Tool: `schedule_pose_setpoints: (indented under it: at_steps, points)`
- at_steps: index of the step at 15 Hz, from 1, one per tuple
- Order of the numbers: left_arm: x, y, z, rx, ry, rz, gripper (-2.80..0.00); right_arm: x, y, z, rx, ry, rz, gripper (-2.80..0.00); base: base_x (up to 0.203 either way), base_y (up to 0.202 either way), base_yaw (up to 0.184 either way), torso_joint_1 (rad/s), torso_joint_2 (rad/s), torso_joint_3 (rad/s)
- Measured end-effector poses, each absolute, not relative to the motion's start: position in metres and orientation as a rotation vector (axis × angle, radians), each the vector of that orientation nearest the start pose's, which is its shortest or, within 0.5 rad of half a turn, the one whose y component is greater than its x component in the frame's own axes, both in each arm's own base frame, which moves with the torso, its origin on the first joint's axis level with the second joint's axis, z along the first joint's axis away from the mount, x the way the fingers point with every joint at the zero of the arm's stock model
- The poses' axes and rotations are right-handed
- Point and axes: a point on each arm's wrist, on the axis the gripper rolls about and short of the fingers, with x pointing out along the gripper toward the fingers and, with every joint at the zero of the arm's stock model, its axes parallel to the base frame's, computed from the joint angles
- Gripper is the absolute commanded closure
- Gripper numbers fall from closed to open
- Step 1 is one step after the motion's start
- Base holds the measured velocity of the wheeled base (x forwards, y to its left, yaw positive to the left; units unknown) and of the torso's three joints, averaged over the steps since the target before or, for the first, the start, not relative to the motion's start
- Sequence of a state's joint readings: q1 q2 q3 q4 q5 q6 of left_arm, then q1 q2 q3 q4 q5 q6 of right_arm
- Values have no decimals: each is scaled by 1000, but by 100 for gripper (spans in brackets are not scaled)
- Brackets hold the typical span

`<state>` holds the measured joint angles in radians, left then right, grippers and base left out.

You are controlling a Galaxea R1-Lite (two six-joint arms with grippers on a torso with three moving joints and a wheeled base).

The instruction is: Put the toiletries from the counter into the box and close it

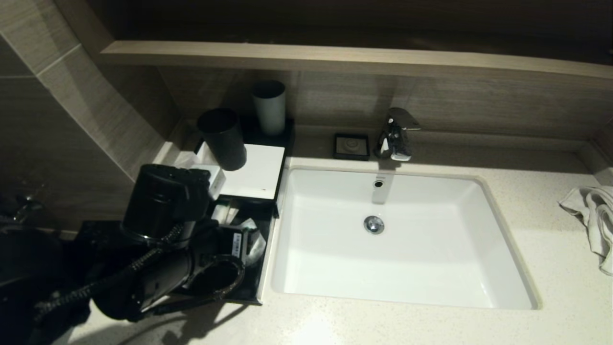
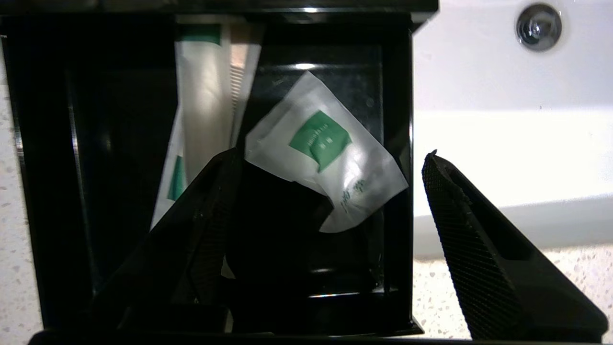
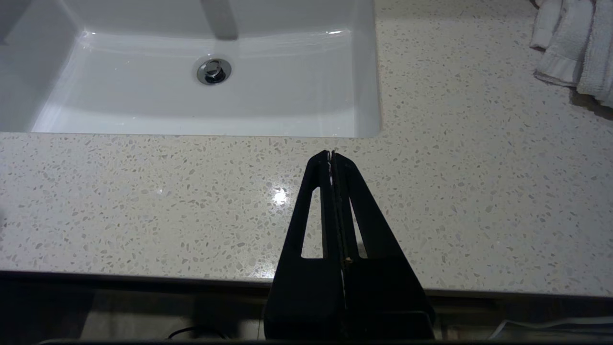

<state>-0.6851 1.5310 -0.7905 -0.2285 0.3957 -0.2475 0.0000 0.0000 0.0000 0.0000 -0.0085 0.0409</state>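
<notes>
Left pincer splayed above drawer

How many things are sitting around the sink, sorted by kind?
Tumblers: 2, black and grey
Packets in the box's drawer: 3 visible, squarish pouch, two long ones
Towel: 1
Small black dish: 1
Total: 7

Black box holds white packets with green marks; cream speckled counter, white sink, white towel.
</notes>
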Motion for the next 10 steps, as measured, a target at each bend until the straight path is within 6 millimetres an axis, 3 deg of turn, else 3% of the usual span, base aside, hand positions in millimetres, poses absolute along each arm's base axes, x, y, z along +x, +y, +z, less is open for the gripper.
schedule_pose_setpoints:
  at_steps: [5,10]
  points:
    - [233,-125,226,-57,377,-60,0,-23,0,75,41,0,-9,0,0,0,0,0,0,0]
    - [252,-104,238,-96,342,32,0,-23,0,75,41,0,-9,0,0,0,0,0,0,0]
